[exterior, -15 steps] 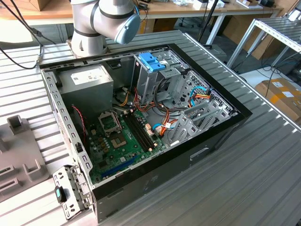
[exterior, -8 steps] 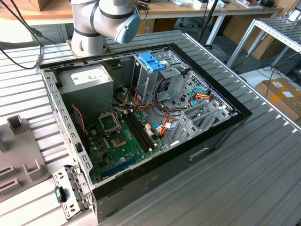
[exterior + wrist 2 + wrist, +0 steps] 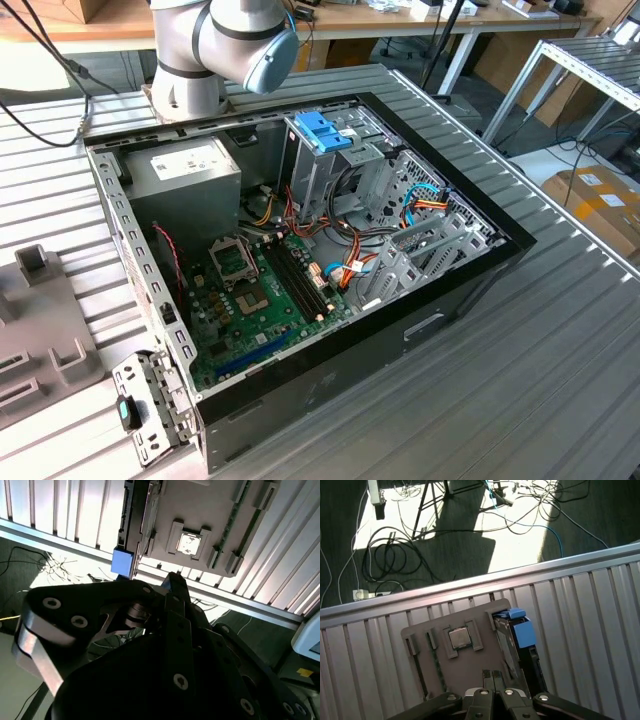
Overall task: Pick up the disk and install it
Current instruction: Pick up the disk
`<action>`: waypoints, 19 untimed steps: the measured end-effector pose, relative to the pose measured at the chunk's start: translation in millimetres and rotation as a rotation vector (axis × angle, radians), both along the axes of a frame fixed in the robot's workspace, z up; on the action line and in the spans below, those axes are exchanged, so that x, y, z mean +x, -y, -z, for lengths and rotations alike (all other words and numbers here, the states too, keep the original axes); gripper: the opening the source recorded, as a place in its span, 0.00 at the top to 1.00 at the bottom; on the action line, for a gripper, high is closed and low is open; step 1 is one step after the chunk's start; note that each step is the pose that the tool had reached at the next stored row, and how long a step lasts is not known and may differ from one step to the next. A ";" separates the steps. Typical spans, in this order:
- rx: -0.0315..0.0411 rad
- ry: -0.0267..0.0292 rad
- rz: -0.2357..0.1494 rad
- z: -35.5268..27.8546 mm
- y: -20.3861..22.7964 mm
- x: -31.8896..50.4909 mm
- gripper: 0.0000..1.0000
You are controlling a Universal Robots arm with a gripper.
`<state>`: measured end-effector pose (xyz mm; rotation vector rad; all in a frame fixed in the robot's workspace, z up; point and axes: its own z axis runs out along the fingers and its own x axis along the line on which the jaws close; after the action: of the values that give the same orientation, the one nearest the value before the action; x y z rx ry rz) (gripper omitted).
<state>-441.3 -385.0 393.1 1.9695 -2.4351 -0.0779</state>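
**Disk parked in holder plate; pincer clenched and empty**

In both wrist views a grey holder plate [image 3: 465, 672] [image 3: 200, 505] is seen lying on the ribbed metal surface [image 3: 600, 630]. Three kinds of item are held in its recesses:
- A square processor chip [image 3: 459, 638] [image 3: 189, 543] is seated flat in a raised frame.
- Thin memory sticks [image 3: 436, 662] [image 3: 237, 510] are stood on edge in narrow slots.
- The disk [image 3: 524, 634] [image 3: 131, 525] is stood on edge in the slot at the plate's side, with its blue rail uppermost.

The pincer [image 3: 489, 672] [image 3: 174, 580] is seen over the plate, near the disk but apart from it. Its fingers are pressed together and nothing is held between them.

In the exterior view an open computer case [image 3: 470, 290] is noted on the same surface. Inside it:
- A green motherboard [image 3: 250, 300] is laid flat on the case floor.
- A grey metal box with a white sticker [image 3: 185, 175] is set in one corner.
- A metal cage with a blue plastic top [image 3: 325, 140] is stood beside that box.
- Orange and blue cables [image 3: 350, 265] are bundled between the cage and the board.
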 end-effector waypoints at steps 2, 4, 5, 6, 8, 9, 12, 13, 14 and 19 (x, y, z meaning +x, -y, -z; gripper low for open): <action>0.0000 0.0000 -0.014 0.0 0.0 0.0 0.89; 0.0000 0.0000 -0.025 0.0 0.0 0.0 0.89; 0.0000 0.0000 -0.030 0.0 0.0 0.0 0.89; 0.0001 0.0001 -0.034 0.0 0.0 0.0 0.89; 0.0000 0.0000 -0.046 0.0 0.0 0.0 0.89; 0.0001 0.0001 -0.058 0.0 -0.1 0.0 0.89; 0.0000 0.0000 -0.077 0.0 0.0 0.0 0.89; 0.0000 0.0000 -0.088 0.0 0.0 0.0 0.89; 0.0000 0.0000 -0.097 0.0 0.0 0.0 0.89; 0.0000 0.0000 -0.150 0.0 0.0 0.0 0.89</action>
<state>-441.3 -385.0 393.1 2.1444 -2.2776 -0.0766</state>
